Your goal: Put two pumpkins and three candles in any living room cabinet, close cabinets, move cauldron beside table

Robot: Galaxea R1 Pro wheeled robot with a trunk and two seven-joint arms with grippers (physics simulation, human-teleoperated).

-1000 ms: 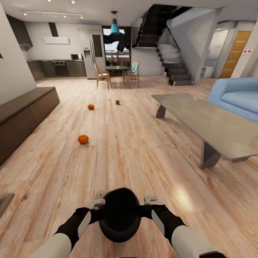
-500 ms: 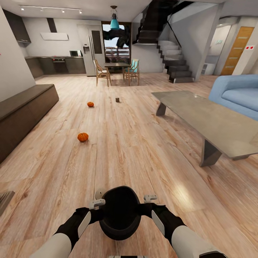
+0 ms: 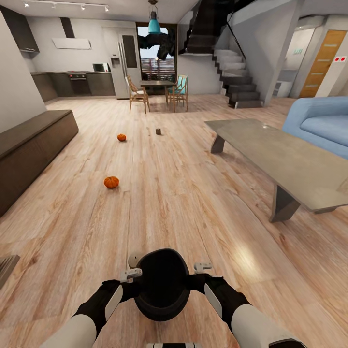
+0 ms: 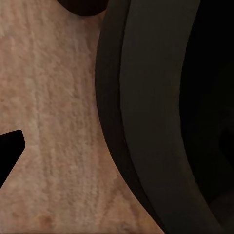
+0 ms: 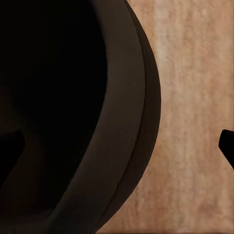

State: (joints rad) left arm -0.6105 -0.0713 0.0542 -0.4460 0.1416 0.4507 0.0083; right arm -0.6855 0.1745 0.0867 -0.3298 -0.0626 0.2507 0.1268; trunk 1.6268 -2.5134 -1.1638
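Cauldron between left pincer and right pincer — rim not gripped, on floor

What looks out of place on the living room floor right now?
Two small orange pumpkins, one near and one farther, sit loose on the light wood plank floor, apart from the long dark-brown cabinet.

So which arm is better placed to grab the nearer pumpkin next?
Likely left: the nearer pumpkin lies left of centre, and neither arm holds the cauldron, which is on the floor.
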